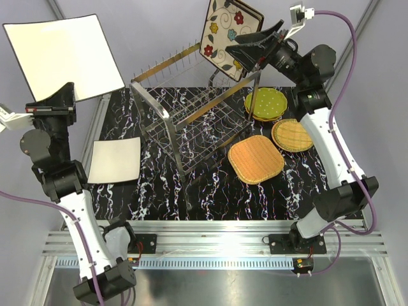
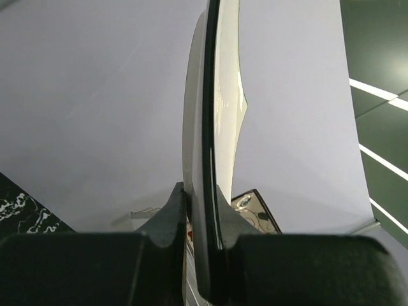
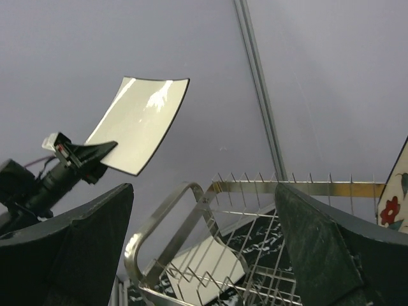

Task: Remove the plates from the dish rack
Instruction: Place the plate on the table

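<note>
My left gripper (image 1: 54, 102) is shut on the lower edge of a large cream square plate (image 1: 64, 54), held high at the far left. That plate stands edge-on (image 2: 213, 127) between the left gripper's (image 2: 201, 197) fingers. The flower-patterned plate (image 1: 229, 35) stands tilted at the back right of the chrome dish rack (image 1: 191, 115). My right gripper (image 1: 242, 51) is open beside its right edge. In the right wrist view the right gripper (image 3: 204, 197) holds nothing, and the flower-patterned plate (image 3: 395, 204) lies outside the right finger. The dish rack (image 3: 191, 210) is below it.
A second cream plate (image 1: 115, 159) lies flat on the marble table left of the rack. Two woven wicker plates (image 1: 255, 159) (image 1: 292, 134) and a stack of green dotted plates (image 1: 266, 103) lie to the right of the rack.
</note>
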